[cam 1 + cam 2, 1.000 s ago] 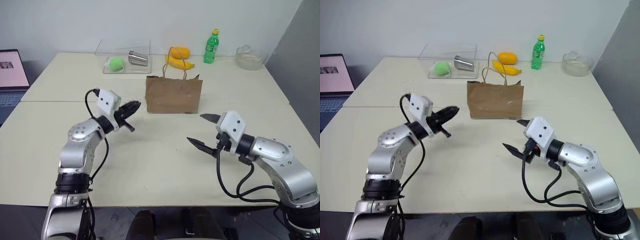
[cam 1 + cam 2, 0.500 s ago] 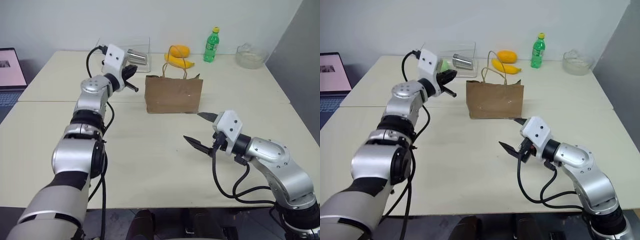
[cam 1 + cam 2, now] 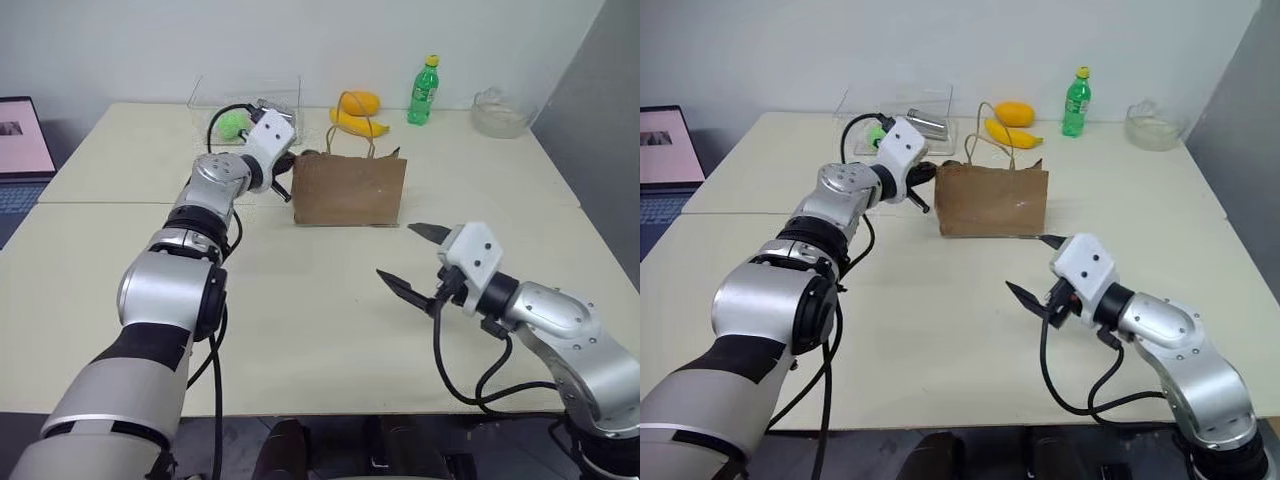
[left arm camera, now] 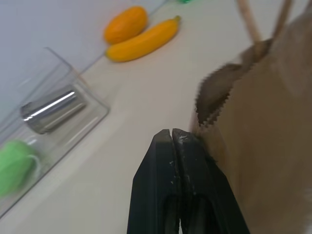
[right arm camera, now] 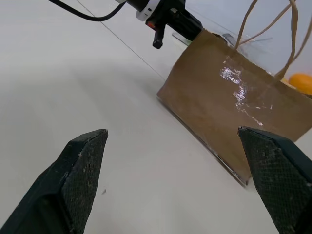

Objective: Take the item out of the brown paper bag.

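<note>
The brown paper bag [image 3: 350, 190] stands upright at the middle of the table, its loop handles up. My left gripper [image 3: 288, 166] is shut, with its tips against the bag's upper left corner. In the left wrist view the closed fingers [image 4: 171, 146] lie beside the bag's serrated top edge [image 4: 209, 105], and nothing shows between them. My right gripper [image 3: 402, 252] hovers open over the table in front of the bag and a little to its right, apart from it. The item is hidden.
Behind the bag lie a yellow banana and an orange fruit [image 3: 357, 112]. A green bottle [image 3: 422, 92] and a glass bowl [image 3: 500, 112] stand at the back right. A clear box [image 3: 245, 112] holds a green ball and a metal cup. A laptop [image 3: 20, 140] sits far left.
My left arm has reached forward and right to the bag's upper left corner. The right gripper has stayed about where it was, still open.
</note>
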Action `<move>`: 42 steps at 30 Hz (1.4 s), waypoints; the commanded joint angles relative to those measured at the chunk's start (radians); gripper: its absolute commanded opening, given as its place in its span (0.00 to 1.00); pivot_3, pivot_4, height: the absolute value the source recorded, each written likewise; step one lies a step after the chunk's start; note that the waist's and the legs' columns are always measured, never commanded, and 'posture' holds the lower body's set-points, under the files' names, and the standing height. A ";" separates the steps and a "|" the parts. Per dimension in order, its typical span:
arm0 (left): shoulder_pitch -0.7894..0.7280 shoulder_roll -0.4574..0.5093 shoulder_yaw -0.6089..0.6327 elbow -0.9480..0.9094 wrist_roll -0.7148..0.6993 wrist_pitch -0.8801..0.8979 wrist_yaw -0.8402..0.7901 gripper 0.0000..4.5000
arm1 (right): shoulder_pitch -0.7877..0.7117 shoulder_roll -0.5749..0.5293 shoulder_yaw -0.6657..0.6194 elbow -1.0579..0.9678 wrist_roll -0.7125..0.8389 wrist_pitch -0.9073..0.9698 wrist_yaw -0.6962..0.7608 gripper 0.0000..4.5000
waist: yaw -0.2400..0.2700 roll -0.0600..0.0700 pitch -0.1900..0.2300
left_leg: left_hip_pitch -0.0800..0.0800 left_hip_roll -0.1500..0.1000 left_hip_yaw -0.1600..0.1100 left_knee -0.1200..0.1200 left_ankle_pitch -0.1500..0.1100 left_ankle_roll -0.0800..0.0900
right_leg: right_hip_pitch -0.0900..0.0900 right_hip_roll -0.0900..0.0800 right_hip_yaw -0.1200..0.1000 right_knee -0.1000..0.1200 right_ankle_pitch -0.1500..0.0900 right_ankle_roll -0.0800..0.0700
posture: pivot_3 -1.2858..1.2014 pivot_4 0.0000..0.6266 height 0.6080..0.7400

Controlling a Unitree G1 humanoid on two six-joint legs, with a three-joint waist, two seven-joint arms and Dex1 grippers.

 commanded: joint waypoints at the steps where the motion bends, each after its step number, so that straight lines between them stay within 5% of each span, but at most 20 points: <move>1: 0.009 0.000 -0.016 -0.026 0.009 -0.036 -0.203 0.01 | 0.016 -0.015 -0.054 -0.059 0.029 0.012 -0.010 1.00 | 0.000 0.000 0.000 | 0.000 0.000 0.000 0.000 0.000 0.000 | 0.000 0.000 0.000 0.000 0.000 0.000 | 0.52 0.24 1.00; 15: 0.235 0.084 -0.158 -0.146 0.056 -0.237 -0.803 0.01 | 0.038 -0.053 -0.075 -0.058 0.055 0.013 0.000 1.00 | 0.000 0.000 0.000 | 0.000 0.000 -0.001 0.003 0.000 0.000 | 0.001 0.000 0.001 0.001 0.000 0.000 | 0.52 0.24 1.00; 26: 0.388 0.169 -0.088 -0.517 -0.143 -0.192 -0.870 0.01 | 0.046 -0.085 -0.058 -0.040 0.052 -0.010 0.032 1.00 | 0.000 0.000 0.000 | -0.001 0.001 -0.001 0.007 -0.001 0.002 | 0.001 0.000 0.001 0.004 0.000 0.000 | 0.52 0.24 1.00; 33: 0.625 0.294 -0.023 -1.157 -0.350 0.118 -0.865 0.39 | 0.074 -0.111 -0.015 -0.014 0.034 -0.056 0.069 1.00 | -0.007 0.001 -0.001 | 0.002 0.006 -0.002 0.008 -0.001 0.002 | 0.001 -0.001 0.005 0.008 -0.001 0.001 | 0.52 0.24 1.00; 37: 0.700 0.259 -0.086 -1.207 -0.291 0.024 -0.787 0.64 | 0.069 -0.130 0.016 0.003 0.037 -0.072 0.097 1.00 | -0.001 0.001 -0.001 | 0.003 0.003 -0.001 0.009 -0.001 0.002 | 0.001 -0.001 0.004 0.009 -0.001 0.002 | 0.52 0.24 1.00; 42: 0.721 0.171 -0.186 -1.148 -0.214 -0.101 -0.703 0.64 | 0.094 -0.163 0.055 -0.017 0.042 -0.052 0.125 1.00 | 0.004 0.001 -0.001 | 0.002 0.000 -0.001 0.010 -0.001 0.002 | 0.002 -0.002 0.003 0.009 -0.001 0.002 | 0.52 0.24 1.00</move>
